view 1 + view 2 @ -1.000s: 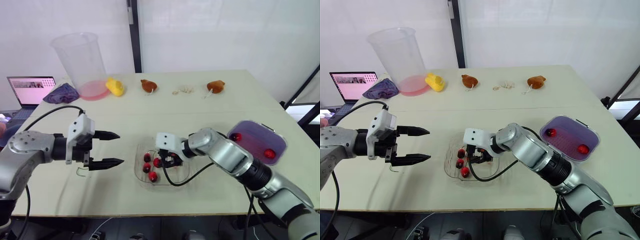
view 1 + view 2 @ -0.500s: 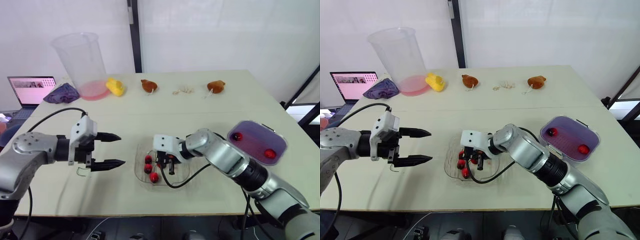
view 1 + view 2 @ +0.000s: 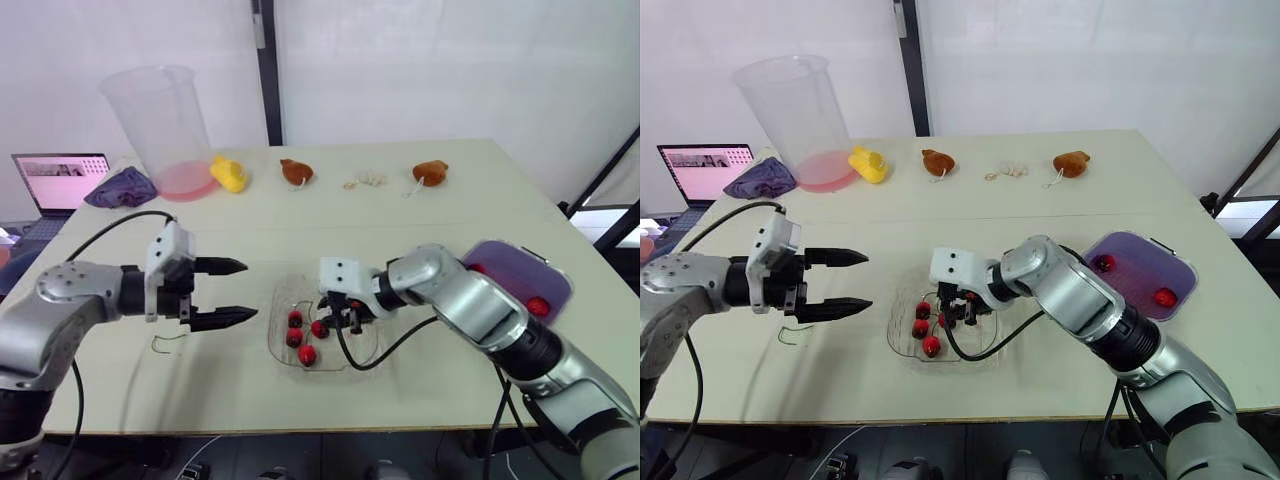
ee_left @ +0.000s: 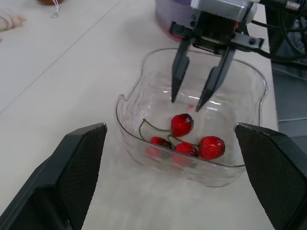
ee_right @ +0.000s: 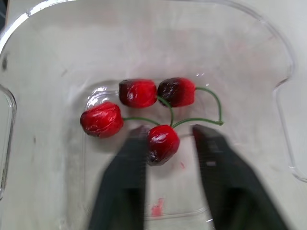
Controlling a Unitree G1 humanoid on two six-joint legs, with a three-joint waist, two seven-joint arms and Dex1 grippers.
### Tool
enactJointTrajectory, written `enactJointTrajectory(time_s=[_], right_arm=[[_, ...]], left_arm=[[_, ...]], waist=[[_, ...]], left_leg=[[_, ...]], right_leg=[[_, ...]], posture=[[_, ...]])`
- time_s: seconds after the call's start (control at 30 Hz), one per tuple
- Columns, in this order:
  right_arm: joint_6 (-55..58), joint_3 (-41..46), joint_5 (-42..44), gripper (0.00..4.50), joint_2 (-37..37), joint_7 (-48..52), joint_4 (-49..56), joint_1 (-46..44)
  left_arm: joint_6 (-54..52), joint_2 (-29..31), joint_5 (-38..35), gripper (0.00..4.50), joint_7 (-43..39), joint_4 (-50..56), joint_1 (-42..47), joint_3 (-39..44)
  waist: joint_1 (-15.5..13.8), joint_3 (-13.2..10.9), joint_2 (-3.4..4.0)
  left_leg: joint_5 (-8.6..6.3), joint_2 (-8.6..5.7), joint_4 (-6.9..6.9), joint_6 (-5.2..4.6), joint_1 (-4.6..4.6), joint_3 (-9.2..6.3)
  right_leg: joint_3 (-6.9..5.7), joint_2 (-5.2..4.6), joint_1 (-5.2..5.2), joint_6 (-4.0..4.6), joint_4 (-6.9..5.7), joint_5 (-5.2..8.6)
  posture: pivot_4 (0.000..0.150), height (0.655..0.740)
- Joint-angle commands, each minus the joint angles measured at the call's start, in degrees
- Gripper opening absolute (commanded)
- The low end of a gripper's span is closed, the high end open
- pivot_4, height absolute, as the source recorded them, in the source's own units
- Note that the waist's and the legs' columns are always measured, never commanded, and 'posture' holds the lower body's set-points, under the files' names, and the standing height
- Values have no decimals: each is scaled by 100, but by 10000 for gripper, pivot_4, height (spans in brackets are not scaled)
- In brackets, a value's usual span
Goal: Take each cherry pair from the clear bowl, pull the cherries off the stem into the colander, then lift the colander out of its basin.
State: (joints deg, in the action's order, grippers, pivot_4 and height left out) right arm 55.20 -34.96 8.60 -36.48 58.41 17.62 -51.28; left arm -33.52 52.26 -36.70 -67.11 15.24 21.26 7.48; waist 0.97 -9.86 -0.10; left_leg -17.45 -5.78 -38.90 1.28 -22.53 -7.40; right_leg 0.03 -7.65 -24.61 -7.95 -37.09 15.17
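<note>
The clear bowl [image 3: 352, 350] sits mid-table with two stemmed cherry pairs [image 5: 163, 142] lying in it. My right gripper [image 3: 345, 318] hangs partly open inside the bowl, its fingertips above the cherries with none between them. It also appears head-on as the right gripper [image 4: 184, 104], tips just above the cherries [image 4: 182, 124]. My left gripper [image 3: 250, 290] is open and empty, left of the bowl and pointing at it. The purple colander [image 3: 1140, 268] at the right holds two loose cherries [image 3: 1160, 296].
A bare green stem [image 3: 165, 345] lies on the table below my left gripper. Along the back stand a tall clear cup [image 3: 160, 115], a pink lid [image 3: 185, 180], a yellow toy [image 3: 230, 173], two brown items [image 3: 297, 172], a purple cloth [image 3: 120, 187] and a laptop [image 3: 58, 178].
My right gripper dipped left among the cherries, then drew back slightly up and right, having closed and now opening again; the cherries stay in the bowl. My left gripper edged a little toward the bowl.
</note>
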Motion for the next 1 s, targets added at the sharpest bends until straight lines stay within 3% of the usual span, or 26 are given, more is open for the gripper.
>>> enactJointTrajectory(time_s=[0.03,0.43,0.53,0.63,0.87,1.0], right_arm=[[-174,-208,-269,29127,8,5,-96,-175],[-500,-695,-827,29127,333,2,-605,-165],[-488,-640,-854,20495,428,-4,-631,-160],[-495,-614,-884,7530,426,29,-613,-177],[-599,-314,-887,7530,190,139,-258,-236],[-1519,426,-677,7530,-173,286,298,-104]], left_arm=[[39,19,-14,45000,-6,42,129,36],[8,39,24,45000,51,163,63,16],[8,41,22,45000,58,176,54,25],[2,34,23,45000,70,159,77,7],[-114,-49,-116,45000,142,85,195,54],[-635,-381,-731,45000,472,-25,601,331]], waist=[[0,0,0],[-10,0,0],[-3,0,0],[-2,0,0],[-15,0,0],[-32,0,-1]], left_leg=[[0,0,0,0,0,0],[0,-1,-1,0,0,0],[0,-1,-2,0,0,0],[0,-1,-1,0,0,-1],[0,-1,-1,0,0,-1],[0,-7,-8,0,-3,-6]], right_leg=[[0,0,0,0,0,0],[0,0,0,0,0,0],[0,0,1,0,0,0],[0,0,0,0,-1,0],[0,0,0,0,-1,0],[-2,-1,3,0,-1,0]], posture=[[1500,7400],[1500,7400],[1500,7400],[1500,7400],[1500,7400],[1500,7400]])
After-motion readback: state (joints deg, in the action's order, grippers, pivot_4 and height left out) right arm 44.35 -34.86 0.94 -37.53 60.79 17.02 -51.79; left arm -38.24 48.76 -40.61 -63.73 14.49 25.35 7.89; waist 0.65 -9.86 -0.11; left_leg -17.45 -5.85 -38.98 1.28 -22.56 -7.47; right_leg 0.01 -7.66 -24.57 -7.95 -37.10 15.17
